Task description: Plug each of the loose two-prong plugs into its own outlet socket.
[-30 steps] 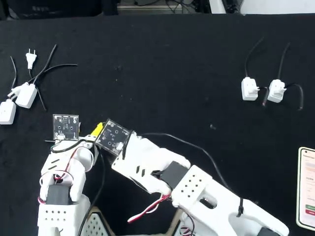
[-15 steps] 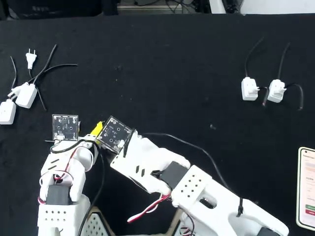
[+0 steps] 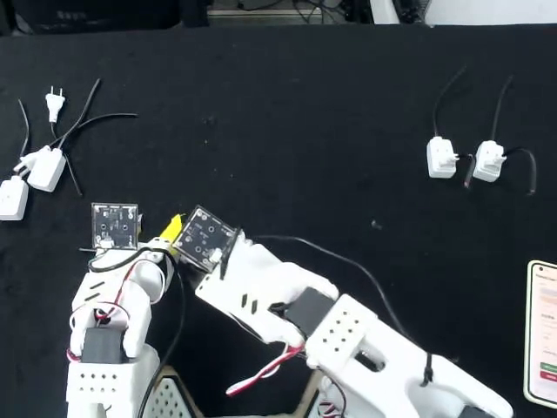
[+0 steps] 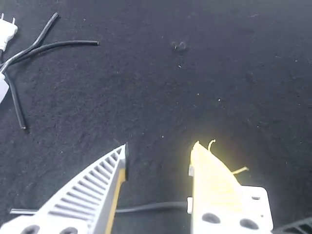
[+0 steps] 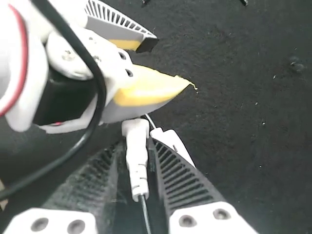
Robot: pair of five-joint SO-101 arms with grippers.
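Observation:
My right gripper (image 5: 140,142) is shut on a small white two-prong plug (image 5: 136,155) whose black cable runs back between the fingers. It sits low at the near left of the table, right behind my left gripper (image 4: 158,146), which stands open over bare black cloth with nothing between its fingers. The left gripper's yellow finger (image 3: 171,228) pokes out between the two wrist cameras. A loose white plug (image 3: 55,103) and two white blocks (image 3: 45,167) lie at the far left. Two more white pieces (image 3: 442,158) with black cables lie at the far right.
Loose black cables (image 3: 91,117) cross the cloth near the left plugs. A black wire (image 4: 151,208) runs under my left gripper's fingers. A phone (image 3: 544,331) lies at the right edge. Black cloth (image 3: 287,131) covers the table.
The right arm's wrist has crept slightly away from the near edge and the left arm. The left arm has stayed where it was.

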